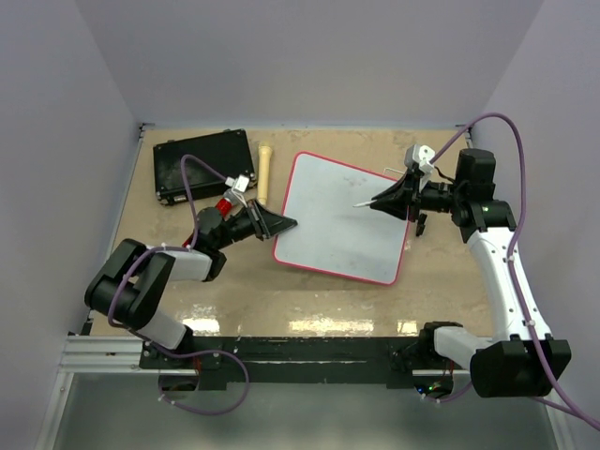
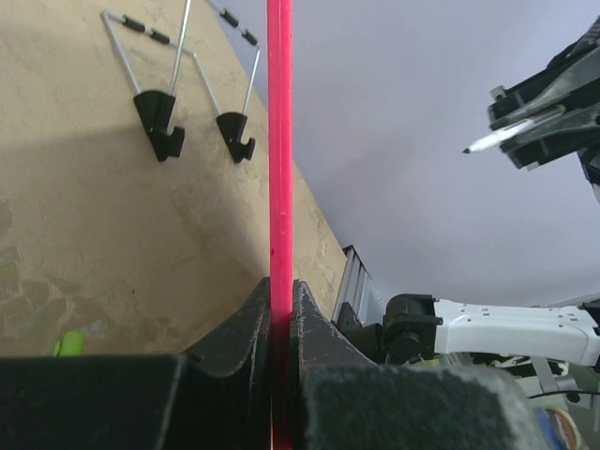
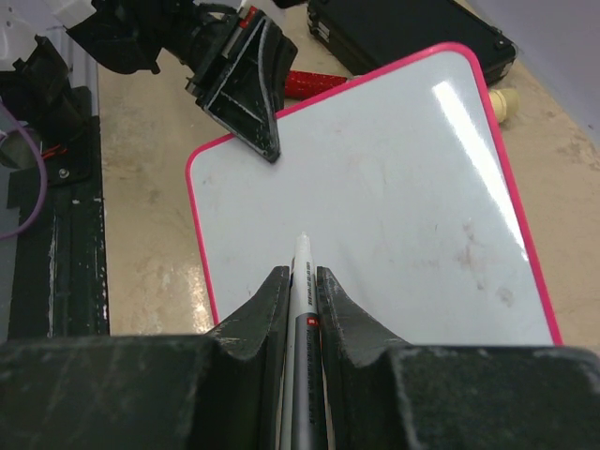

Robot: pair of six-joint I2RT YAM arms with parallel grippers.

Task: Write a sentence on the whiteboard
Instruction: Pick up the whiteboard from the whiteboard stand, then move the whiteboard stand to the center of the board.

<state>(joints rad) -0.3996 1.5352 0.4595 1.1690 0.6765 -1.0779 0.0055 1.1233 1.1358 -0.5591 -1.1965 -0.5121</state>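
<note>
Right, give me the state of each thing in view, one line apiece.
whiteboard, blank, nothing written yet, left rim clamped
left pincer, shut on whiteboard rim
right pincer, shut on marker
marker, uncapped, tip over the whiteboard, contact unclear
case, closed
stick, lying between case and whiteboard

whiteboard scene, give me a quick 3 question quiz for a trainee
1. True or false: the flat white rectangular board with a red-pink rim already carries green writing.
2. The left claw is: A) open above the board, B) shut on the board's rim, C) shut on nothing.
3. What does the right claw hold?
Key: 1 false; 2 B; 3 a slim pale marker pen.
</note>
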